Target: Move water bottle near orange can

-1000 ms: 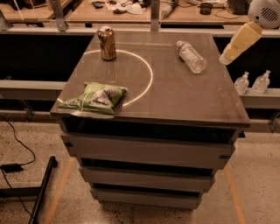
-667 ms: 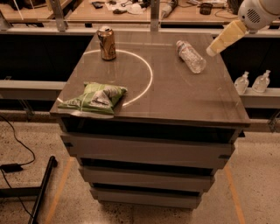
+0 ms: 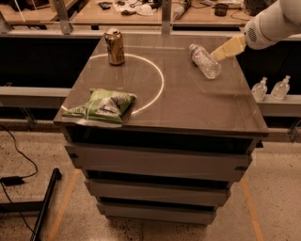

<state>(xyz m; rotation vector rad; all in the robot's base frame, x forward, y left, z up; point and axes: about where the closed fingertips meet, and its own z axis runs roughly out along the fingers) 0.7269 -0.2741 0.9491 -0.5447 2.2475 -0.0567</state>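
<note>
Floor (image 3: 141,226): a black cable (image 3: 14,155) is trailing across the speckled surface at 8 o'clock of the view.
Bench (image 3: 188,113): it is standing mid-view on a stack of drawers, its dark top carrying everything below.
Green snack bag (image 3: 101,104): it is lying flat at the bench's 8 o'clock corner, its near edge reaching the front rim.
White ring (image 3: 160,84): a thin painted circle is running across the left half of the top; the bag is overlapping its near arc.
Water bottle (image 3: 203,60): it is lying on its side at 1 o'clock of the bench, cap pointing toward the far edge, outside the ring and well apart from the can.
Orange can (image 3: 114,46): it is standing upright at 11 o'clock, on the ring's far arc.
Claw (image 3: 217,54): the tan claw is reaching in from 2 o'clock off the white arm (image 3: 270,26), its tip sitting just beside the bottle's right flank; it is fully open, and whether it is touching cannot be told.
Small clear bottles (image 3: 270,88): two are standing on a low ledge at 3 o'clock, off the bench.
Far worktop (image 3: 141,9): it is running along 12 o'clock, carrying blurred clutter.
</note>
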